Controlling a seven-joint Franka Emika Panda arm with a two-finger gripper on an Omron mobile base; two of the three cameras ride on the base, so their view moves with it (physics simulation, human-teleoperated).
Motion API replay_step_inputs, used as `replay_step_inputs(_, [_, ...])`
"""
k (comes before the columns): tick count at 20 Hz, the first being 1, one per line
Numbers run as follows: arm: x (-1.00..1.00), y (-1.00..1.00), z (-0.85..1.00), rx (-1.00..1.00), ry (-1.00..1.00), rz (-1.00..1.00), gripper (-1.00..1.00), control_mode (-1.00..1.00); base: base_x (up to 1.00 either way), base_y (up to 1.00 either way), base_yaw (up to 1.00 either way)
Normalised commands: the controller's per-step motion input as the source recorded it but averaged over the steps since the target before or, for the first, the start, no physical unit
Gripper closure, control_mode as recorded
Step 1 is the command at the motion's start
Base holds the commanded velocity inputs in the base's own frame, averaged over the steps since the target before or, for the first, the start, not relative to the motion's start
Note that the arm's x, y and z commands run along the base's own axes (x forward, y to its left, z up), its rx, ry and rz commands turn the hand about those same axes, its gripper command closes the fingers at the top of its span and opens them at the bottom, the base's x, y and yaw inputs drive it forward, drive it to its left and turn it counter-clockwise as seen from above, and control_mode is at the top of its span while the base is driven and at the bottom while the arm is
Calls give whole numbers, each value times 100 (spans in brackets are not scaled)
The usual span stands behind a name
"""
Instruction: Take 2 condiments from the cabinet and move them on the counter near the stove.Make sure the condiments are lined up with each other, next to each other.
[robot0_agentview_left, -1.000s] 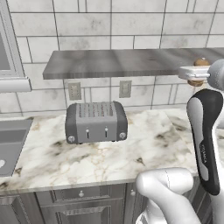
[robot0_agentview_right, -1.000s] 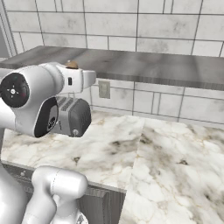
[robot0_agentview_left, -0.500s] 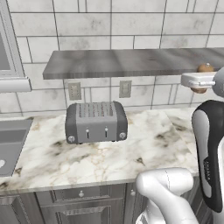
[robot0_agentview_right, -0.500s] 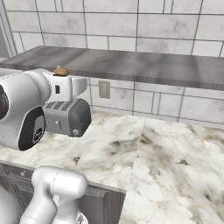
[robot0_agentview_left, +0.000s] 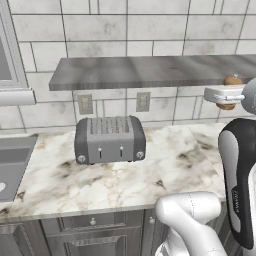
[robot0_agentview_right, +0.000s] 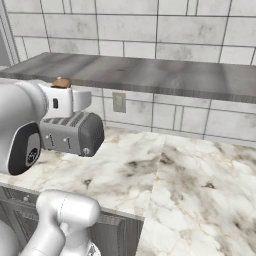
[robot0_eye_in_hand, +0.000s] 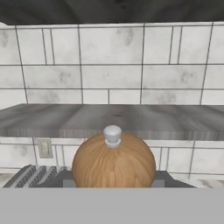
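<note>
You are mid-carry: the gripper (robot0_agentview_left: 226, 95) pinches the brown wooden knob-topped shaker (robot0_eye_in_hand: 113, 161) in front of the grey stone-look slab shelf (robot0_agentview_left: 150, 71), so next lower it onto the marble counter (robot0_agentview_left: 165, 170) near the stove.

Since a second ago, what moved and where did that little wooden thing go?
The hand carried the wooden shaker away from the shelf, swinging to the right in the left base view and to the left in the right base view. It keeps hold of the shaker, whose round wooden top shows up close in the hand view. The toaster and the counter stayed as they were.
</note>
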Motion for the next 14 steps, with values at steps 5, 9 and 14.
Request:
replay_step_inputs(5, [0, 1, 0, 0, 0, 0, 100, -100, 0, 0, 0])
replay_step_inputs(9, [0, 0, 0, 0, 0, 0, 100, 100, 0, 0, 0])
replay_step_inputs(14, [0, 0, 0, 0, 0, 0, 100, 100, -1, 1, 0])
